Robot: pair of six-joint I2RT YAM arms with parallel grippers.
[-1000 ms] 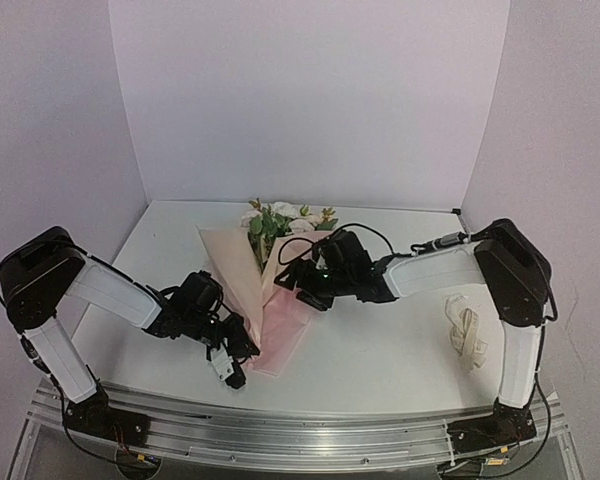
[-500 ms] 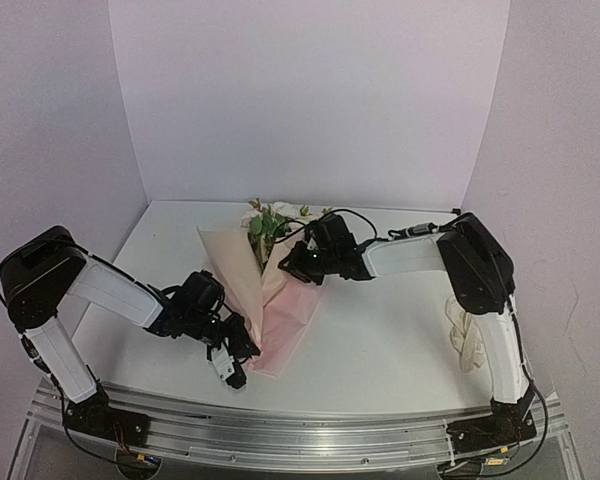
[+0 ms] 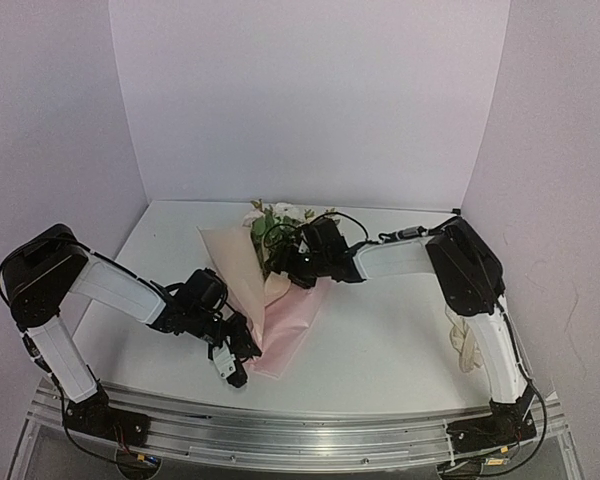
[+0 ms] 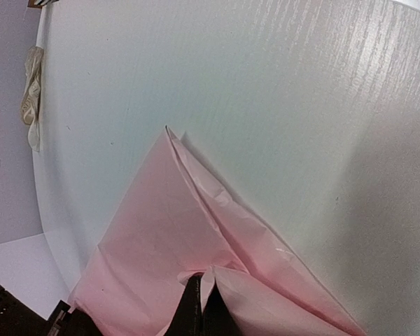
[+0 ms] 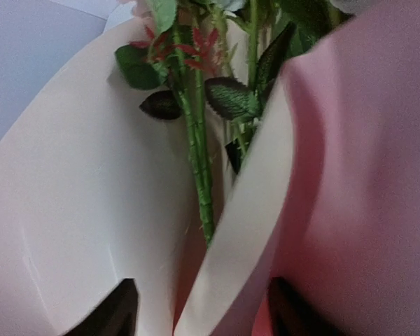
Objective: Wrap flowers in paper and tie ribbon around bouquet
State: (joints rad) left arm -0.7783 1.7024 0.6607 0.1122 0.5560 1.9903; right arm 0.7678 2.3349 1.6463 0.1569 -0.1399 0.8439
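Up close, the pink wrapping paper (image 5: 77, 210) fills nearly everything. It curves up in 2 walls: a pale, glossy one on the left and a deeper pink, blurred one (image 5: 364, 175) on the right. In the gap between them lie the flowers (image 5: 199, 168), showing as thin green stems running up toward the top edge. Dark serrated leaves (image 5: 231, 98) branch off them, and a small red sprig (image 5: 196, 45) sits near the top. The right end effector (image 5: 203, 311) shows only as 2 dark fingertips (image 5: 119, 311) at the bottom edge. They stand well apart, with the right wall's pale edge rising between them. A lilac surface (image 5: 28, 42) shows at the upper left.
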